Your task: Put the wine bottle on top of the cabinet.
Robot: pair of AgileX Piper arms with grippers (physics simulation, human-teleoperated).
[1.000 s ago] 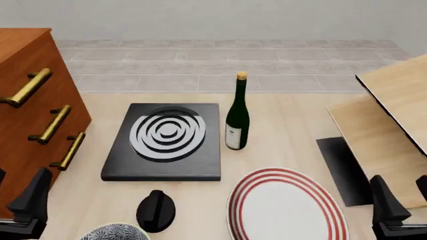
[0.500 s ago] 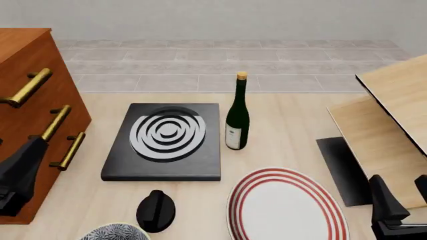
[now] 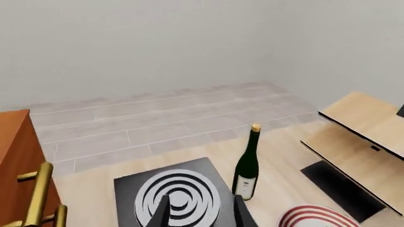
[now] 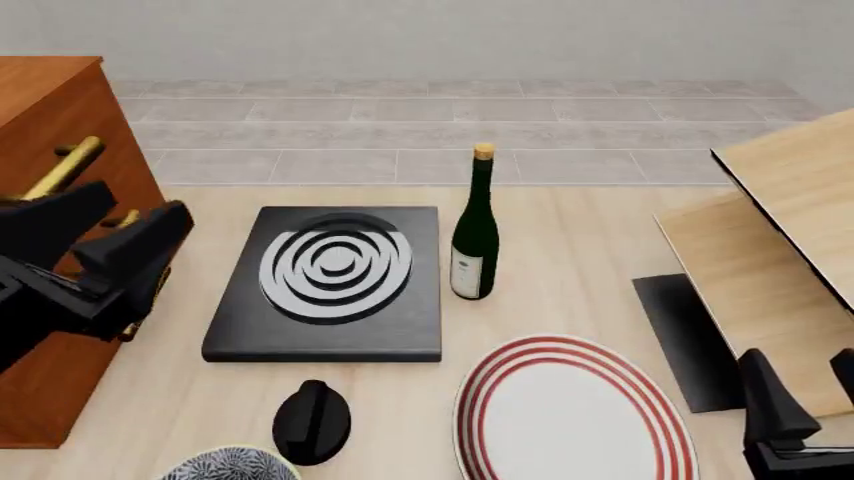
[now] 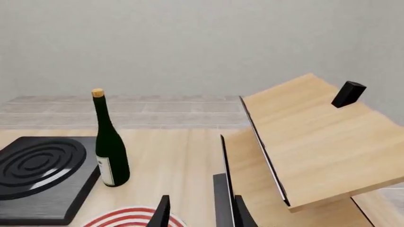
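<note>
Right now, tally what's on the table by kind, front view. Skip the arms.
Bottle: 1, wine bottle
Plates: 1, red-striped plate
Bowls: 1, patterned bowl, only its rim in view
Boards: 1, black slab with white rings
Mats: 1, black mat
Small black knob-like piece: 1
Furniture: 2, cabinet, pale wood panels
Total: 8

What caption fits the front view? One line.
Left tool open beside the cabinet; wine bottle upright by the black burner slab.
</note>
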